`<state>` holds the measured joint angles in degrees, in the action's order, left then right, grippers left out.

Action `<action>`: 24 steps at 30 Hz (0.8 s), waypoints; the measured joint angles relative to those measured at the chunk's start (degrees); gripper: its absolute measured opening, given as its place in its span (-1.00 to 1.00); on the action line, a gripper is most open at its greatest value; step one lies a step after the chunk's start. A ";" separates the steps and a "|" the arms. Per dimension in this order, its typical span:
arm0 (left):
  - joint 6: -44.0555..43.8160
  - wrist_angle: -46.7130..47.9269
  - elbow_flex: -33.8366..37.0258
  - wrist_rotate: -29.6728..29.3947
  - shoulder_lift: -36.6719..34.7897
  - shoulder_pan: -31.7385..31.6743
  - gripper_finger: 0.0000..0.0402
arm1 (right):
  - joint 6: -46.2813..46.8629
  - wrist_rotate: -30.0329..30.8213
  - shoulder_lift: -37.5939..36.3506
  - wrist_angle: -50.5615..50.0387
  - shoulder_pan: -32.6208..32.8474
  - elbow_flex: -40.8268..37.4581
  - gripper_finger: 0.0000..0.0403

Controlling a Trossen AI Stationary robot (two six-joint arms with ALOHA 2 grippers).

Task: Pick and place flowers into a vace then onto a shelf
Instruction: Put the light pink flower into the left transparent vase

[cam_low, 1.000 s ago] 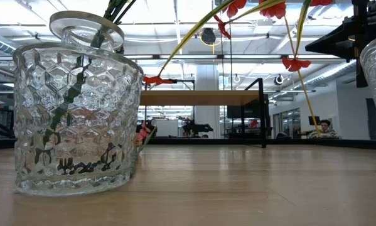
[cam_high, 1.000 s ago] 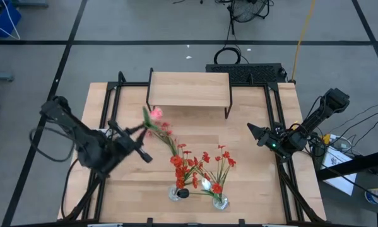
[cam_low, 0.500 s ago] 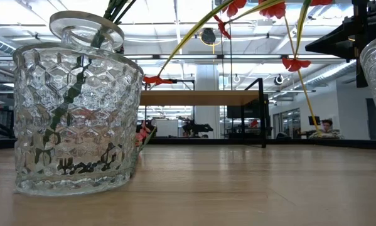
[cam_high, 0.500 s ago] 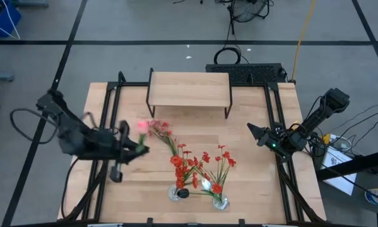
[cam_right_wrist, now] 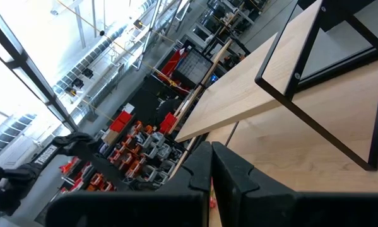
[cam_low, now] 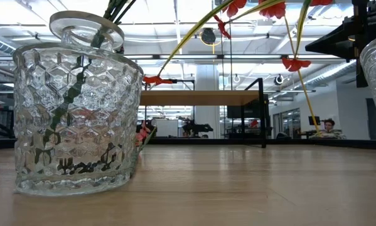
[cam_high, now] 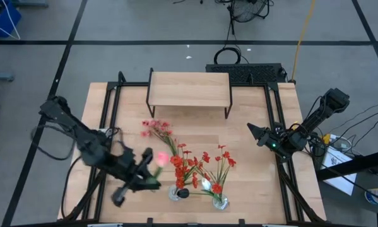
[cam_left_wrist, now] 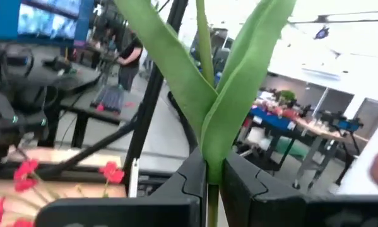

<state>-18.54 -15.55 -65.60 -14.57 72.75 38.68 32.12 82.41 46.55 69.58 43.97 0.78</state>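
My left gripper (cam_high: 152, 171) sits over the near-left part of the light wooden tabletop (cam_high: 258, 189), just left of the two vases. Its fingers (cam_left_wrist: 187, 180) are pinched nearly together on the thin green stem of an artificial pink-blossomed flower (cam_high: 161, 157) — in my left wrist view the stem runs up between the fingers and splits into long green leaves (cam_left_wrist: 233, 94). The pink bloom hangs just left of the red bunch.

The other artificial flowers, thin green stalks with small red blossoms (cam_high: 187, 165), already stand in two clear glass vases: a honeycomb-patterned glass vase (cam_low: 75, 119) on the left and a second clear glass vase (cam_high: 220, 203) to its right, both at the table's near edge. One more stem with pink and red blossoms (cam_high: 156, 128) lies flat on the table between the vases and the shelf.

The small riser shelf with a light wooden top on thin black legs (cam_high: 189, 89) stands at the far middle of the table, bare, well apart from the vases.

My right gripper (cam_high: 253, 130) waits at the table's right edge — fingers (cam_right_wrist: 230, 167) shut, holding nothing.
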 joint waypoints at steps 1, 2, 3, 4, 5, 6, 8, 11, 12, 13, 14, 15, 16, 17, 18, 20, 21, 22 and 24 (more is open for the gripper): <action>-0.40 -0.71 0.14 1.81 0.65 -0.73 -0.83 | -0.02 0.00 0.00 0.00 0.00 0.00 -0.98; -0.63 -1.98 0.15 5.21 1.17 -1.82 -0.83 | -0.01 0.00 0.00 0.00 0.00 0.01 -0.98; -0.45 -3.16 0.13 9.10 1.41 -3.06 -0.83 | 0.00 -0.01 0.02 0.00 0.01 0.01 -0.98; 0.06 -4.44 0.22 13.25 1.62 -4.09 -0.83 | -0.02 0.00 0.01 0.00 0.00 0.02 -0.98; 0.27 -6.67 0.84 16.32 1.74 -4.82 -0.83 | -0.02 -0.02 0.00 0.00 0.00 0.01 -0.98; -0.21 -8.74 2.10 18.02 1.77 -5.36 -0.83 | 0.00 0.00 0.01 -0.01 0.01 0.01 -0.98; -0.74 -14.02 5.45 20.55 1.96 -6.46 -0.83 | 0.00 0.00 0.00 0.00 0.00 0.02 -0.98; 0.10 -24.29 12.41 24.45 1.42 -8.09 -0.83 | 0.00 -0.01 0.00 0.00 0.02 0.02 -0.98; -0.55 -28.59 14.68 24.85 1.36 -8.57 -0.83 | -0.02 0.00 0.02 0.00 0.00 0.01 -0.98; -1.57 -32.17 16.87 25.24 1.33 -9.03 -0.83 | -0.02 0.00 0.02 0.00 0.00 0.00 -0.98; -2.27 -35.83 19.26 25.80 1.40 -9.46 -0.83 | 0.00 0.00 0.00 0.00 0.00 0.00 -0.98; -2.81 -39.06 21.04 26.16 1.74 -9.71 -0.83 | -0.01 0.00 0.02 0.00 0.00 0.00 -0.98; -2.90 -42.01 22.54 26.18 2.09 -9.97 -0.83 | 0.00 0.00 0.02 0.00 0.01 0.02 -0.98; -2.63 -44.20 23.95 26.15 2.17 -10.20 -0.83 | 0.00 0.00 0.01 0.00 0.00 0.02 -0.98; -2.59 -46.25 25.12 26.15 2.18 -10.29 -0.83 | -0.02 -0.01 0.00 0.00 0.01 0.02 -0.98; -4.11 -48.82 26.86 26.17 2.12 -10.76 -0.83 | 0.00 0.00 0.02 0.00 0.01 0.00 -0.98; -5.04 -49.35 27.61 26.17 2.12 -11.03 -0.83 | 0.00 -0.01 0.01 0.00 0.01 0.01 -0.98; -5.74 -49.50 28.22 26.22 2.32 -11.37 -0.83 | -0.01 0.00 0.00 0.00 0.00 0.01 -0.98; -6.02 -49.77 28.87 26.25 3.30 -12.37 -0.83 | 0.00 0.00 0.02 0.00 0.02 0.00 -0.98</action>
<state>-24.55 -65.32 -36.73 11.68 76.06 26.31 32.12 82.41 46.57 69.58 43.99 0.78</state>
